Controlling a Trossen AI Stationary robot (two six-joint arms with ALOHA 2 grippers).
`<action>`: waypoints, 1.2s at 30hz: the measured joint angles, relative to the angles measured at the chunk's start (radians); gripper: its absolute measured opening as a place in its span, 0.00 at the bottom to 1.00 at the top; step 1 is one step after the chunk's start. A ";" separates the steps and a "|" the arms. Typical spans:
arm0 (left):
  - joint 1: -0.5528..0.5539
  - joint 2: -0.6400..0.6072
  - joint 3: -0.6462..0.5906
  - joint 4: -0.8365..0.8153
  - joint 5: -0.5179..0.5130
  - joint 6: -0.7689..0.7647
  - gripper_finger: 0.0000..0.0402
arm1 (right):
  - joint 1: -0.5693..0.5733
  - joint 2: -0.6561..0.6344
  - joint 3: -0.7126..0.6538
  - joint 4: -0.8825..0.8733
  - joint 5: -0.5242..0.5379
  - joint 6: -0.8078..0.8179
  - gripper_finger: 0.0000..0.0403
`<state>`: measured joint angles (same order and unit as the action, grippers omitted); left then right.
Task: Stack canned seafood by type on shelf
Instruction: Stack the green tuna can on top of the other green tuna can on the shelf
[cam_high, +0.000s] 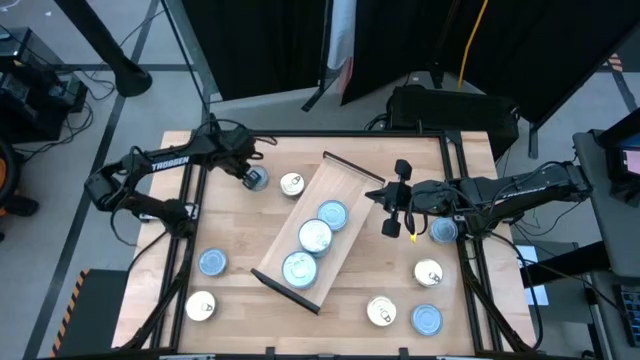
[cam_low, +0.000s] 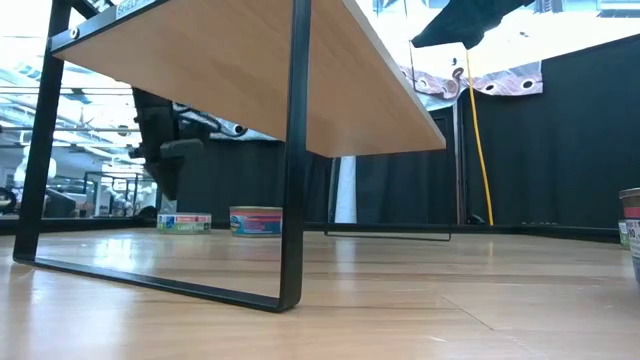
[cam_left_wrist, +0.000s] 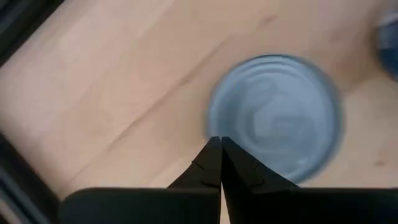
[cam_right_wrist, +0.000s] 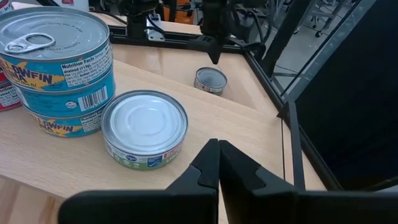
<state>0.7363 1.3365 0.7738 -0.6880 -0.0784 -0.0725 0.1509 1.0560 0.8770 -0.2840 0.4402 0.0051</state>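
Observation:
The shelf (cam_high: 345, 185) lies slantwise mid-table with tins (cam_high: 316, 236) on it; the right wrist view shows a stack (cam_right_wrist: 56, 68) with a pull-tab top beside a single plain-topped tin (cam_right_wrist: 144, 127). More tins rest flat on the tabletop. My left gripper (cam_high: 248, 172), shut, points down just above a silver-topped tin (cam_left_wrist: 273, 118) at the far left, which also shows in the high view (cam_high: 257, 180); in the low view the gripper (cam_low: 165, 165) hangs a little above the table. My right gripper (cam_high: 378, 197), shut and holding nothing, hovers at the shelf's right side (cam_right_wrist: 219, 144).
Loose tins on the table: a pale-topped one (cam_high: 292, 184) by the shelf's far end, two at the near left (cam_high: 212, 262) (cam_high: 201, 306), several at the right (cam_high: 443, 231) (cam_high: 428, 272) (cam_high: 381, 311) (cam_high: 428, 319). A black frame (cam_high: 190, 200) edges the table.

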 joint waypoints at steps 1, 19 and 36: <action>-0.018 -0.003 0.000 0.000 -0.002 -0.004 0.00 | 0.000 0.000 0.000 0.000 0.000 -0.004 0.00; -0.062 -0.005 -0.144 0.113 -0.093 -0.056 0.00 | 0.000 0.000 0.000 0.001 0.000 -0.010 0.00; -0.137 -0.154 -0.155 0.095 -0.077 -0.096 0.00 | 0.000 0.000 0.000 0.001 0.001 -0.009 0.00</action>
<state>0.5990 1.1822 0.6186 -0.5927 -0.1557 -0.1683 0.1505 1.0561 0.8772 -0.2828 0.4408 -0.0044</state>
